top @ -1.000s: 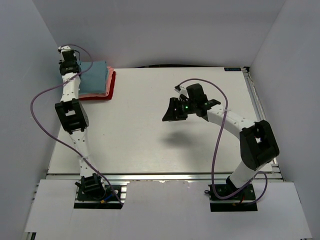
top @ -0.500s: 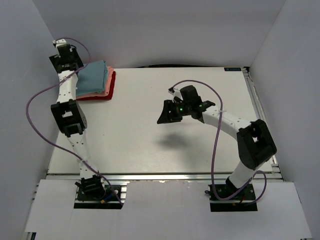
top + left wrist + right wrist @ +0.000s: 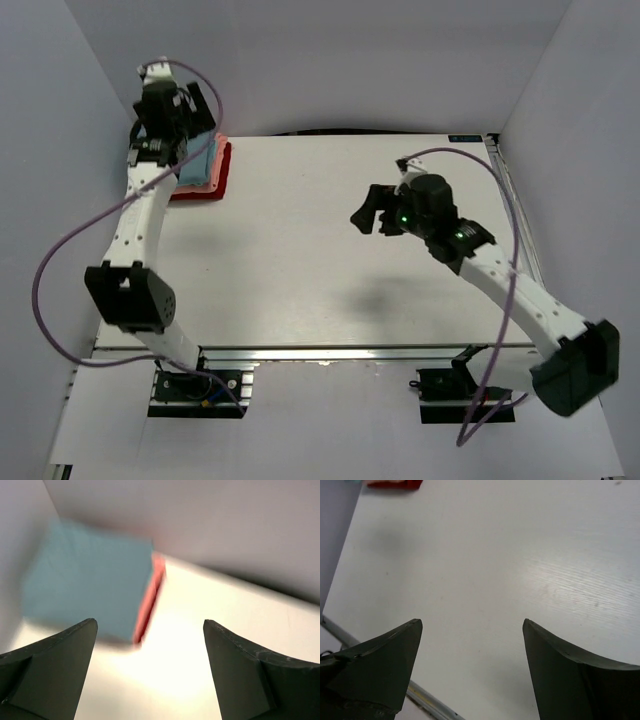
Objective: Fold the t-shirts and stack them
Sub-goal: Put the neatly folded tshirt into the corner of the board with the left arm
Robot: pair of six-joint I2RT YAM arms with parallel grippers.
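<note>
The folded t-shirts lie stacked at the table's back left corner, a teal one [image 3: 196, 166] on top, a salmon-pink one [image 3: 213, 165] under it and a red one [image 3: 216, 186] at the bottom. My left gripper [image 3: 190, 112] hovers above the stack, open and empty. In the left wrist view the blurred teal shirt [image 3: 85, 585] and the stack's pink-red edge [image 3: 149, 600] lie ahead of that gripper [image 3: 150, 623]. My right gripper [image 3: 366, 212] hangs open over the middle of the table, holding nothing. Its wrist view [image 3: 472, 621] shows bare table and a red corner [image 3: 395, 483] far off.
White walls close in the table [image 3: 300, 260] on the left, back and right. A metal rail [image 3: 350, 350] runs along the near edge, also seen as the rail [image 3: 420, 696] in the right wrist view. Purple cables loop off both arms.
My left gripper opened wide and rose to the right, off the stack's left side. The right arm stretched out, its elbow swinging right and nearer, and its jaws spread wider.
</note>
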